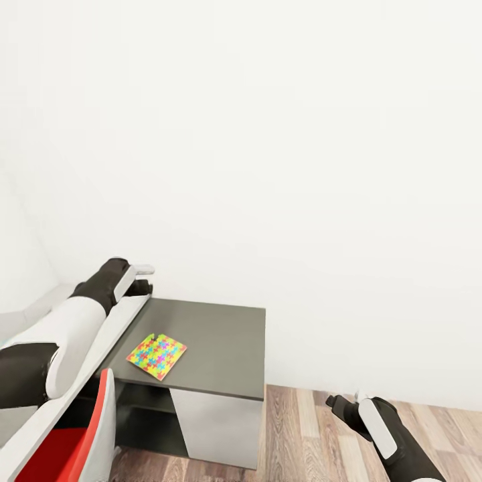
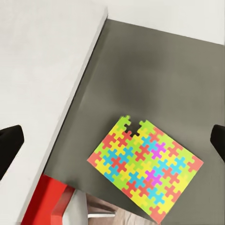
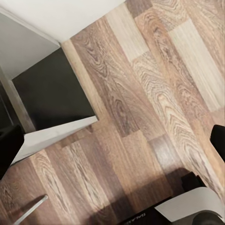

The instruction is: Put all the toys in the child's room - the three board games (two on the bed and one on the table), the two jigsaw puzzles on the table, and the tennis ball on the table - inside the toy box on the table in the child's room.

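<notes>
Only one jigsaw puzzle (image 1: 156, 355) shows on the desk (image 1: 221, 335), lying flat on the lower dark grey side part, toward its near left corner and just beside the edge where the higher white top (image 1: 124, 321) begins. In the left wrist view the puzzle (image 2: 145, 166) is a square of interlocking yellow, pink, blue, green and red pieces, with one piece gone from its far corner, and its near corner reaches out to the front rim of the grey surface. The left gripper (image 1: 138, 280) hangs above the seam between the white top and the grey part, farther back than the puzzle and apart from it; its fingers (image 2: 8, 147) stand spread wide at either side of the wrist view, holding nothing. A red and white chair (image 1: 80, 442) sits at the near left, below the left arm. The right gripper (image 1: 341, 405) is low at the near right, over the wood-plank floor (image 1: 301, 435) and well apart from the desk. Its fingers (image 3: 8, 147) are likewise spread and empty, with the planks and the white side panel (image 1: 214, 428) of the grey desk beneath them. A plain white wall (image 1: 268, 134) rises behind everything.
</notes>
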### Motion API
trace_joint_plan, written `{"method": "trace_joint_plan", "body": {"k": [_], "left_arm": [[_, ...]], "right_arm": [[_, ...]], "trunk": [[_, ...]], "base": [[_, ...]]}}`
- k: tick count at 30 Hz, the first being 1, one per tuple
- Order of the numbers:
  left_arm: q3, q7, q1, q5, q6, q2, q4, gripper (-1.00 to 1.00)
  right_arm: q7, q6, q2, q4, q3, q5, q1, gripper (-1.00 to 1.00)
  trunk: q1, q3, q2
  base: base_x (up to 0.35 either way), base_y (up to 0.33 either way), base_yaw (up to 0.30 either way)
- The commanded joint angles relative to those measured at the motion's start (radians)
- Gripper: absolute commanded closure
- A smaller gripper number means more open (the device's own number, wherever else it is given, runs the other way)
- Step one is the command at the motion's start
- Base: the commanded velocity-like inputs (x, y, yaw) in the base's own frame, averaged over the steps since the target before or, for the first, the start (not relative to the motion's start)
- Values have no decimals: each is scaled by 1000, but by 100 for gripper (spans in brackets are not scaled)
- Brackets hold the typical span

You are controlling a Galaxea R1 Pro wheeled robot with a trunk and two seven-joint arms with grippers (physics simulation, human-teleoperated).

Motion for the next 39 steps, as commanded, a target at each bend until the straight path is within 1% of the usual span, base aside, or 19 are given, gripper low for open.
{"method": "trace_joint_plan", "body": {"k": [1,4,7,9,16,21,39], "left_arm": [[-4,7,-6,6,1,0,-2,-100],[-7,5,-11,2,-25,0,-2,-100],[-8,-1,-14,0,-65,-1,-2,-100],[-8,-3,-14,0,-78,-1,-2,-100],[-9,-5,-15,1,-94,-1,1,-100],[-9,-6,-14,2,-121,-1,5,-100],[-9,-6,-7,5,-130,0,0,-100]], "right_arm": [[-9,2,0,-2,0,-10,-1,-100],[-9,2,-1,-1,0,-9,-1,-100],[-9,0,-2,-1,0,-9,-1,-100],[-9,-1,-3,-1,0,-9,-1,-100],[-9,-3,-4,-1,0,-9,-1,-100],[-9,-3,-3,-1,0,-9,-1,-100],[-9,-3,-4,-1,0,-9,-1,-100]], "trunk": [[1,-4,-2],[1,-9,-2],[1,-14,-2],[1,-17,-2],[1,-28,-2],[1,-36,-2],[1,-65,-2]], "base": [[0,0,0],[0,0,1],[0,0,30],[0,0,48],[0,0,57],[0,0,61],[0,0,62]]}}
